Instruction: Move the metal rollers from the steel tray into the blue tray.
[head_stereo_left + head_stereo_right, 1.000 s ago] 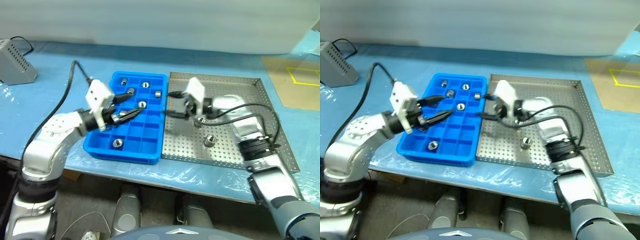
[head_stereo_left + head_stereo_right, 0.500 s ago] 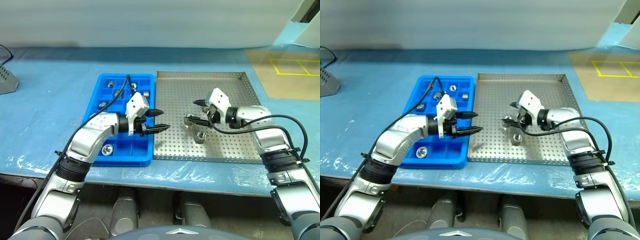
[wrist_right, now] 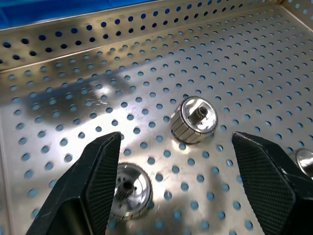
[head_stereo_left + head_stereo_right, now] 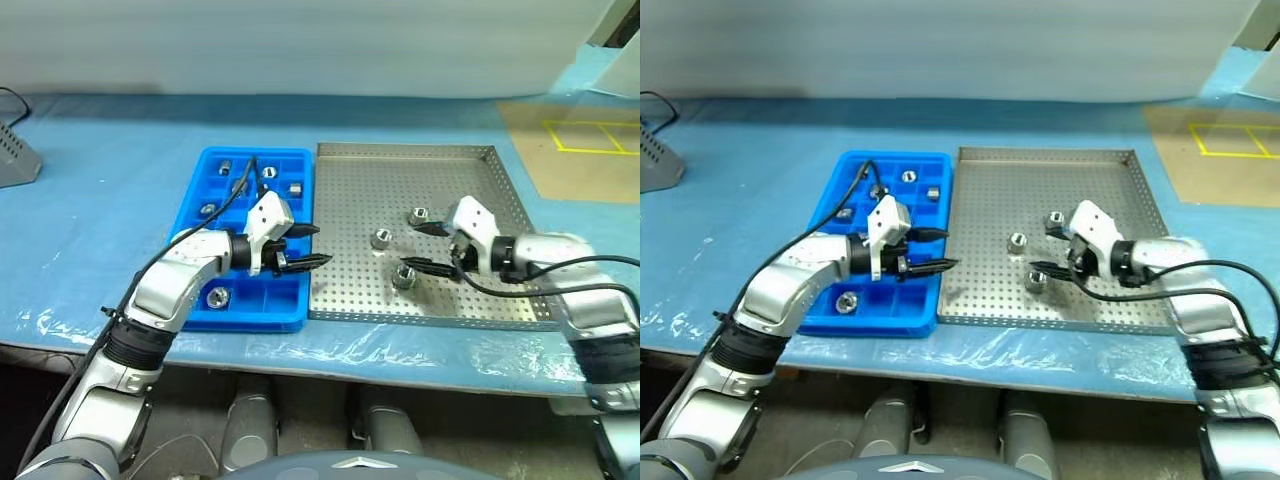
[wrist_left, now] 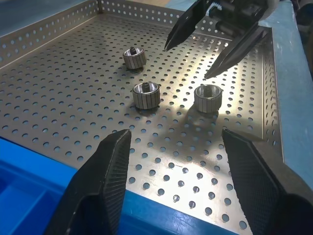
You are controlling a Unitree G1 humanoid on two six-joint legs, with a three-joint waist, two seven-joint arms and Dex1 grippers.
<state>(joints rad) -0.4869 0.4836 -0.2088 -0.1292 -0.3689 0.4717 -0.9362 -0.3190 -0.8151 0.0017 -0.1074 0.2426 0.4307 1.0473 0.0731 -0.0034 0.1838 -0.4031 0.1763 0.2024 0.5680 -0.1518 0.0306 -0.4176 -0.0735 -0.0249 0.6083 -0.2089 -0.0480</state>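
Table [image 4: 90, 230], blue-covered, carried two trays side by side. Blue tray [image 4: 196, 313] lay to the left, several metal rollers [image 4: 216, 296] sitting in its compartments: one near the front, the others toward the far end. Left tool [image 4: 312, 246] hung over that tray's right edge, fingers parted, grasping nothing, pointing toward the steel tray [image 4: 437, 169]. Steel tray, perforated, touched the blue tray's right side and held three rollers near its middle: one [image 4: 381, 238] leftmost, one [image 4: 404, 277] nearer the front, one [image 4: 419, 215] farther back. Right tool [image 4: 410, 247] hovered among them, fingers spread wide, empty, its tips just beside the front and back rollers.
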